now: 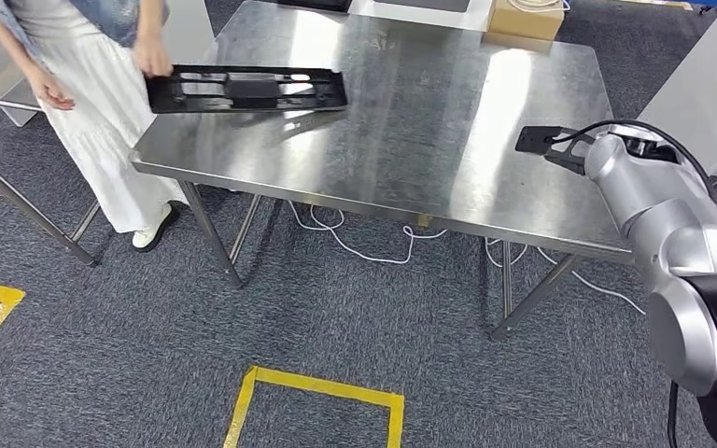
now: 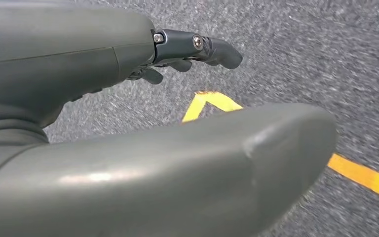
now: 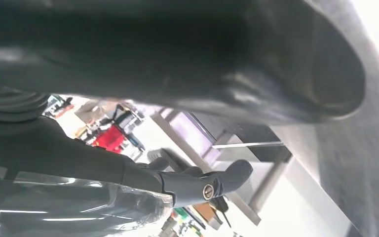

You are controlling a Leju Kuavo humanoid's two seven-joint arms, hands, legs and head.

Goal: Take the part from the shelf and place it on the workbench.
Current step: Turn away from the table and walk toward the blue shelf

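Observation:
The part (image 1: 247, 90) is a long flat black frame with cutouts. It is held above the far left end of the steel workbench (image 1: 411, 131), where a person's hand (image 1: 152, 58) grips its left end. My right hand (image 1: 551, 145) hovers low over the workbench's right edge, well apart from the part. In the right wrist view its dark fingers (image 3: 202, 185) stretch out away from the thick thumb, and I see nothing between them. My left hand (image 2: 187, 49) hangs over the grey carpet with its fingers loose and nothing in it.
The person in white stands at the workbench's left corner. A cardboard box (image 1: 526, 17) sits at the far edge. A white cabinet (image 1: 709, 75) stands to the right. White cables (image 1: 364, 245) trail under the bench, and yellow tape (image 1: 317, 385) marks the carpet.

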